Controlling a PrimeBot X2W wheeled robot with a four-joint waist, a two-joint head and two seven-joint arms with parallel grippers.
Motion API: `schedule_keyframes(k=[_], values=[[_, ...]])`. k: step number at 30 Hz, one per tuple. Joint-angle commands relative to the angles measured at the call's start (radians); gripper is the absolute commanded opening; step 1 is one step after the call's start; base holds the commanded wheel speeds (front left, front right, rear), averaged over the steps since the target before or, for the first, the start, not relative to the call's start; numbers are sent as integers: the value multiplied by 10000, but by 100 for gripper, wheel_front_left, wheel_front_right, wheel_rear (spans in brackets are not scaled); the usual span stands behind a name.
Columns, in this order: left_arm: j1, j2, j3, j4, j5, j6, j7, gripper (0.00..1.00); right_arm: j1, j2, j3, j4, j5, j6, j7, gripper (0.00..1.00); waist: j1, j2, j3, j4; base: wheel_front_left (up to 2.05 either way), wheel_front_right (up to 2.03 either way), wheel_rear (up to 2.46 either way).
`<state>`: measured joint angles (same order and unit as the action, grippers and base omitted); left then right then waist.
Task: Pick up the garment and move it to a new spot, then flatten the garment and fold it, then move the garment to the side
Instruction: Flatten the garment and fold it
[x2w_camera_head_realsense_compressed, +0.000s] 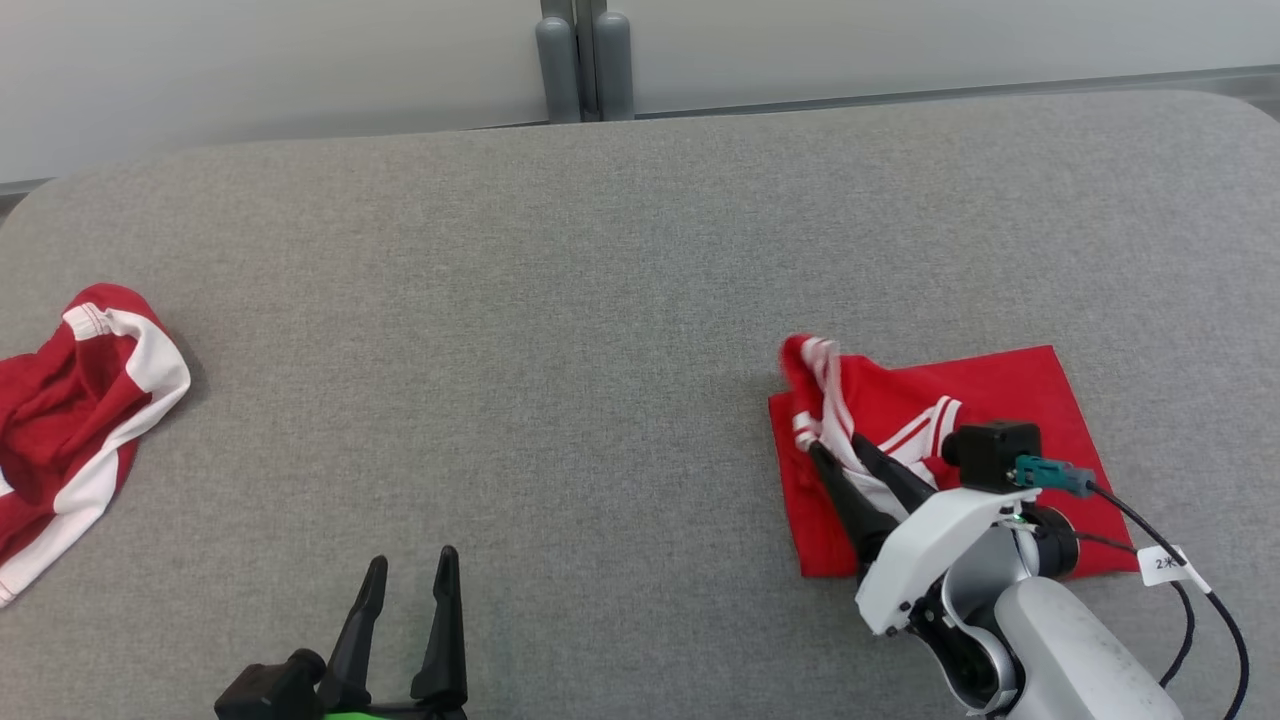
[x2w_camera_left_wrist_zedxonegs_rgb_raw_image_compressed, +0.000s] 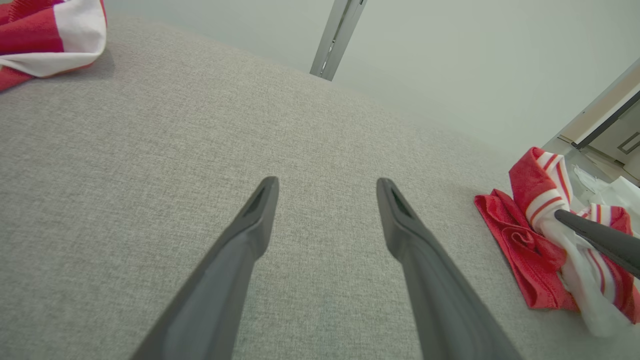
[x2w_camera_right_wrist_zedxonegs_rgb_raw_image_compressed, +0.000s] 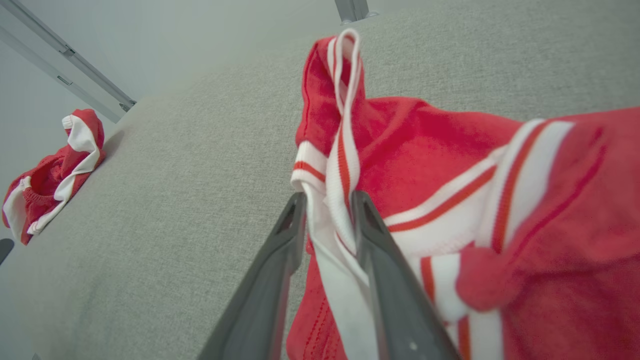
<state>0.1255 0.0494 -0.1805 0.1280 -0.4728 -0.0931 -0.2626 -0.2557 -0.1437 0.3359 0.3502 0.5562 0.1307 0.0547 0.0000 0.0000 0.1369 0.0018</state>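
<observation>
While the right gripper (x2w_camera_head_realsense_compressed: 836, 445) pokes into it, the red garment (x2w_camera_head_realsense_compressed: 1000, 390) lies at 4 o'clock on the grey table (x2w_camera_head_realsense_compressed: 600, 300).
Its striped trim (x2w_camera_right_wrist_zedxonegs_rgb_raw_image_compressed: 345, 165) runs between the fingers (x2w_camera_right_wrist_zedxonegs_rgb_raw_image_compressed: 270, 280), which stand a bit apart — can't tell if they're actually pinching it. The left gripper (x2w_camera_head_realsense_compressed: 413, 556) is spread wide and empty at 7 o'clock. Another red-and-white garment (x2w_camera_head_realsense_compressed: 70, 400) sits bunched at 9 o'clock, well apart.

Red garment (x2w_camera_head_realsense_compressed: 1000, 400) with white-and-red striped trim, on grey woven table (x2w_camera_head_realsense_compressed: 600, 300).
</observation>
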Motion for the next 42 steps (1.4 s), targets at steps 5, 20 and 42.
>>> schedule_keyframes(k=[5, 20, 42], values=[[157, 28, 69, 23, -58, 98, -28, 100, 290, -300, 805, -1235, 178, -3, -413, 100, 0, 0, -60, 86, 0, 0, 0], [735, 28, 231, -17, -95, 233, -28, 100, 1818, -1660, -2301, -1498, -1200, -4, -2671, 45, 0, 0, -877, -354, 0, 0, 0], [281, 28, 147, 232, 21, 166, -28, 100, -146, -1360, 658, 2937, -881, -4, -3191, 0, 0, 0, -411, 440, 0, 0, 0]])
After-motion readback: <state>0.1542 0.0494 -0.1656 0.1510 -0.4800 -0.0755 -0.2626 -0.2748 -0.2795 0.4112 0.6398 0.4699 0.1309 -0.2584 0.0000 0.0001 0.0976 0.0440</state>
